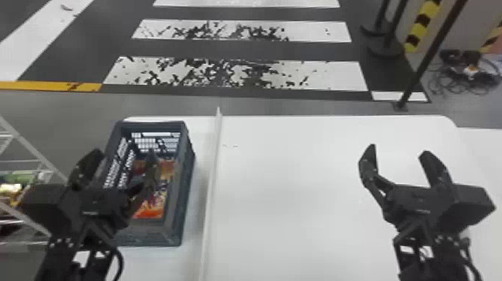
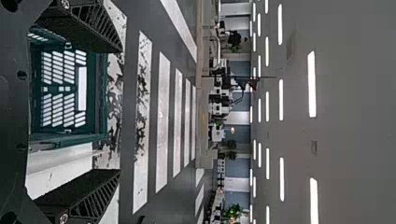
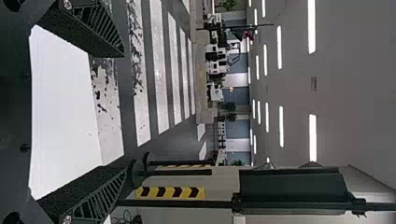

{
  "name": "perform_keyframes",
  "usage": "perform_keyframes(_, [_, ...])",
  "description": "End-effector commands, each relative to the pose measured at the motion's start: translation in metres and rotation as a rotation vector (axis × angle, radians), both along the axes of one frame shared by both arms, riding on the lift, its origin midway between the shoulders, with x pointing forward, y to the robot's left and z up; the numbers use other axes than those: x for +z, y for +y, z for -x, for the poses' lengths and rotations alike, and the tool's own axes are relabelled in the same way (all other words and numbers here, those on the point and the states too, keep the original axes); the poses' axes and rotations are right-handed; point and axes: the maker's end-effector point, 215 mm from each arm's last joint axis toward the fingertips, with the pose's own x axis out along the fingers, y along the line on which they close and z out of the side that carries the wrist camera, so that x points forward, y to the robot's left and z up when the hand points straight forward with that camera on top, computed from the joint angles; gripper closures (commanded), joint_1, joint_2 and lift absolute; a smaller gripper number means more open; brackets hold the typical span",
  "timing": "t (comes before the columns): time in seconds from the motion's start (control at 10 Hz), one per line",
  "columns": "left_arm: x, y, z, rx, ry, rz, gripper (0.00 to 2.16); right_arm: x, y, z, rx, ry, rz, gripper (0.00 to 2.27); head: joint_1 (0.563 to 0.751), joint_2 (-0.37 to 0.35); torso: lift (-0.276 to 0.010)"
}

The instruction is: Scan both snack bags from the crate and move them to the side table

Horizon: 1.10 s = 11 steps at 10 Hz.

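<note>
Left gripper (image 1: 125, 152): fingers spread apart, no item between the tips, its inner finger overlapping the crate (image 1: 173, 231) in the head view. Left wrist view places the crate's slotted wall ahead, between the two fingers. Snack bags (image 1: 151, 211) lie inside the crate, below and toward the inner side of this gripper; orange and red show on them, partly covered by the finger, so their count cannot be told. Right gripper (image 1: 399, 149): fingers also apart, nothing held, over the white table (image 1: 291, 179) and well apart from the crate. A raised white strip (image 1: 211, 179) runs along the table between the two grippers. Wire rack (image 1: 31, 149) stands on the left gripper's outer side. Painted floor stripes (image 1: 317, 74) lie ahead of both, beyond the table.
</note>
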Motion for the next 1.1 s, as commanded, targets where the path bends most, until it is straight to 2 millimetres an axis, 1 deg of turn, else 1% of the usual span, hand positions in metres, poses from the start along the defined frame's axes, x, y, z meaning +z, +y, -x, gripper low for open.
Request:
perform_keyframes(0.0, [-0.007, 0.006, -0.008, 0.006, 0.053, -0.006, 0.08, 0.0, 0.004, 0.002, 0.009, 0.002, 0.01, 0.06, 0.695, 0.061, -0.029])
perform_keyframes(0.1, [-0.009, 0.007, -0.019, 0.007, 0.072, -0.009, 0.08, -0.002, 0.005, 0.005, 0.013, 0.009, 0.02, 0.06, 0.695, 0.073, -0.029])
perform_keyframes(0.2, [-0.019, 0.007, -0.031, 0.003, 0.113, -0.007, 0.08, -0.008, 0.006, 0.009, 0.017, 0.026, 0.031, 0.06, 0.695, 0.076, -0.029])
perform_keyframes(0.3, [-0.031, 0.009, -0.041, 0.018, 0.151, 0.003, 0.08, -0.008, 0.006, 0.01, 0.017, 0.029, 0.037, 0.06, 0.695, 0.077, -0.029])
perform_keyframes(0.4, [-0.037, 0.01, -0.05, 0.029, 0.175, 0.012, 0.08, -0.012, 0.007, 0.01, 0.018, 0.042, 0.044, 0.06, 0.695, 0.08, -0.029])
perform_keyframes(0.5, [-0.047, 0.01, -0.058, 0.037, 0.22, 0.027, 0.08, -0.017, 0.006, 0.011, 0.019, 0.059, 0.049, 0.06, 0.695, 0.083, -0.029])
perform_keyframes(0.6, [-0.052, 0.012, -0.065, 0.043, 0.235, 0.033, 0.08, -0.017, 0.006, 0.011, 0.019, 0.059, 0.054, 0.06, 0.695, 0.083, -0.029])
perform_keyframes(0.8, [-0.085, 0.015, -0.075, 0.04, 0.356, 0.033, 0.09, -0.02, 0.006, 0.011, 0.021, 0.071, 0.069, 0.06, 0.695, 0.082, -0.029])
perform_keyframes(0.9, [-0.092, 0.018, -0.078, 0.047, 0.381, 0.033, 0.1, -0.021, 0.006, 0.011, 0.023, 0.072, 0.07, 0.06, 0.695, 0.083, -0.029])
perform_keyframes(1.0, [-0.103, 0.022, -0.081, 0.056, 0.423, 0.03, 0.15, -0.023, 0.006, 0.011, 0.025, 0.078, 0.075, 0.06, 0.695, 0.085, -0.029])
